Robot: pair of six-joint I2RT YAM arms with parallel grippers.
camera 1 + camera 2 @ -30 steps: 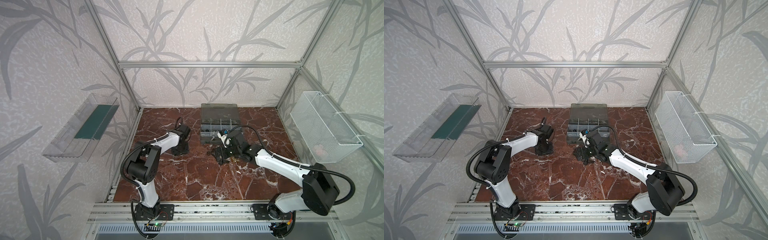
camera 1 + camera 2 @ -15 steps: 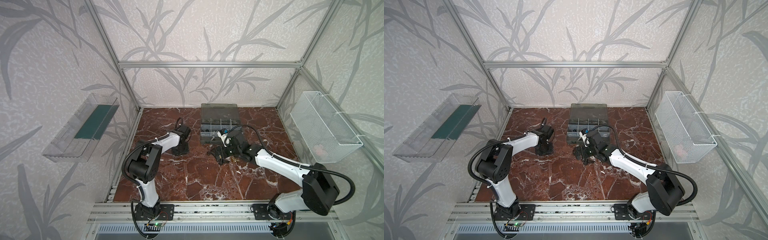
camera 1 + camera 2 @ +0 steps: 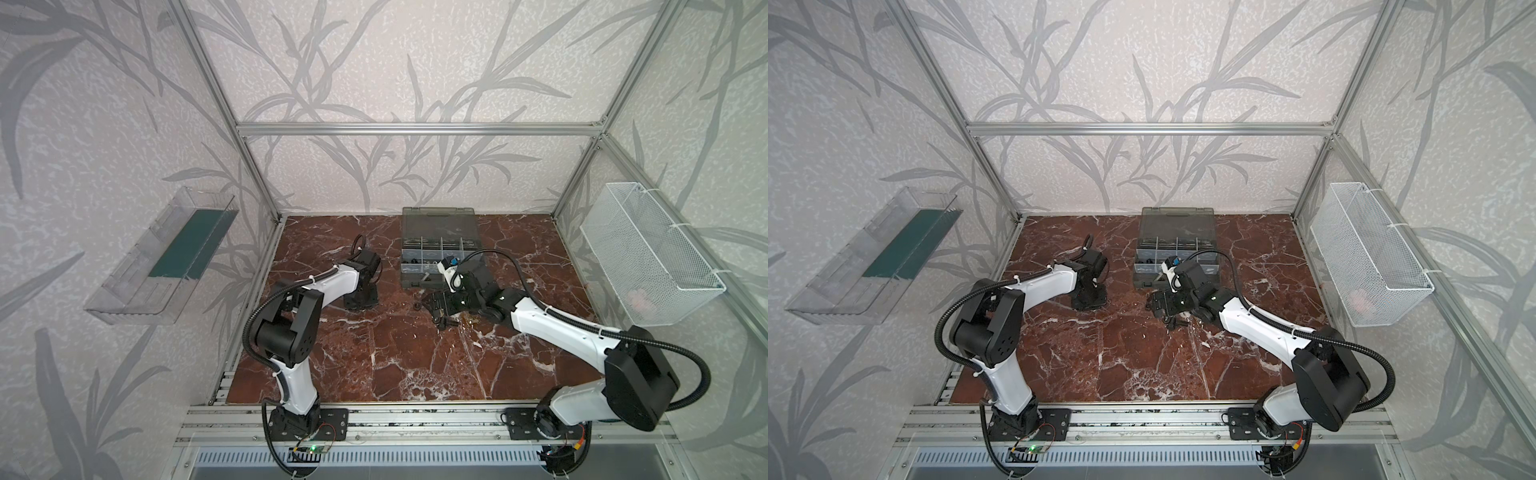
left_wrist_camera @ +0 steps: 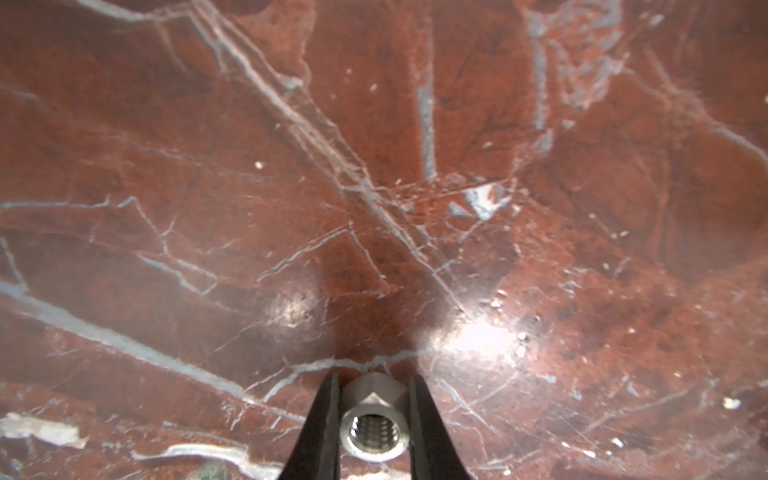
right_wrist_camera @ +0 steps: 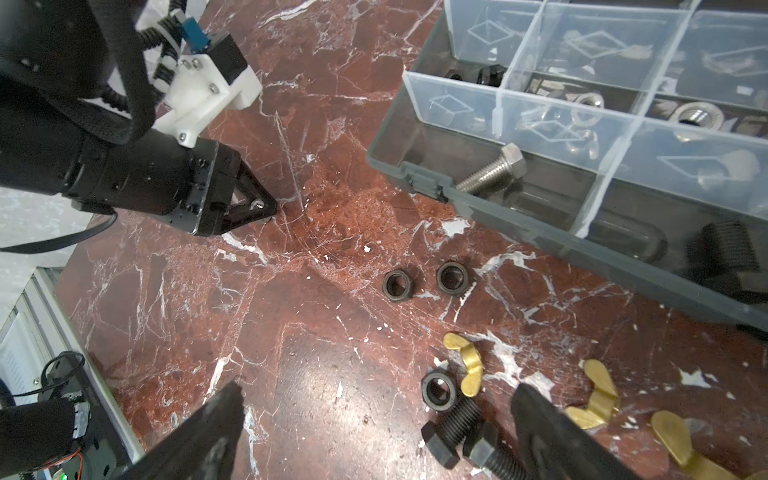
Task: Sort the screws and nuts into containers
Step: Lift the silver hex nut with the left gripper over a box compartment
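Left gripper (image 4: 374, 377) jaws are pinching the silver threaded hex nut (image 4: 374, 424) above the red marble surface (image 4: 415, 166) by their tips only, risking a drop short of the dark grey organiser case (image 5: 540, 232); right gripper (image 5: 380, 388) jaws are gaping.

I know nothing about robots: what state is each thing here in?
silver nut, held above the table
left end effector, jaws pinching the silver nut by their tips
right end effector, open wide
organiser case, lid open
silver bolt, lying inside the case
black nuts, loose on table
brass wing nuts, loose on table
black bolts, loose on table
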